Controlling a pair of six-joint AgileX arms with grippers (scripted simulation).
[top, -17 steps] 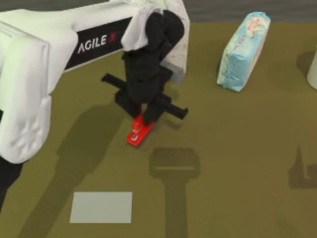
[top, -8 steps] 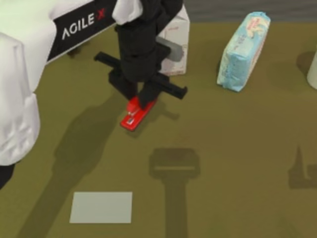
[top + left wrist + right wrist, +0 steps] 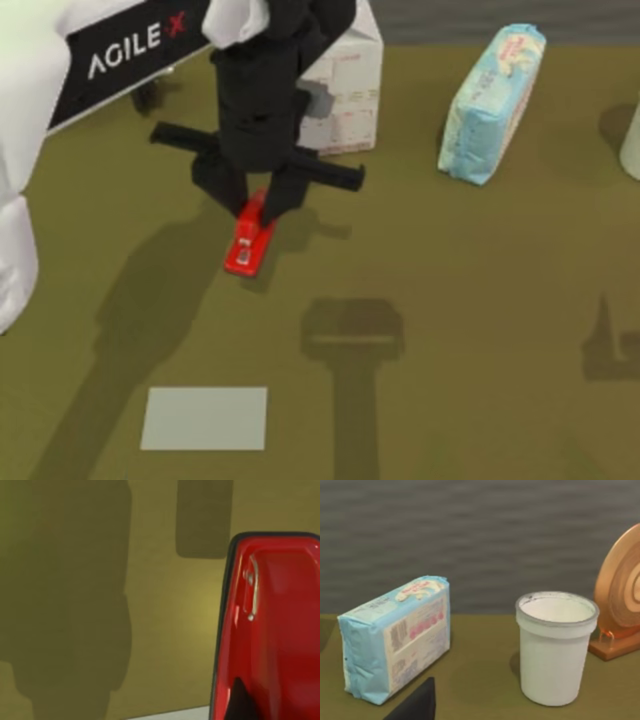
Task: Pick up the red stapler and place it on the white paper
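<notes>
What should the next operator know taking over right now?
Left tool: shut on the red stapler, lifted off the table at the left-centre.
Right tool: not in the top view, parked.
The white paper lies bare near the table's front left, below the stapler in the top view.
Done: grasp and lift.
Left: carry to the paper, lower, release.

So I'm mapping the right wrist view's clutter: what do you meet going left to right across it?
Pale blue packet → white cup → orange round disc on its stand.
</notes>
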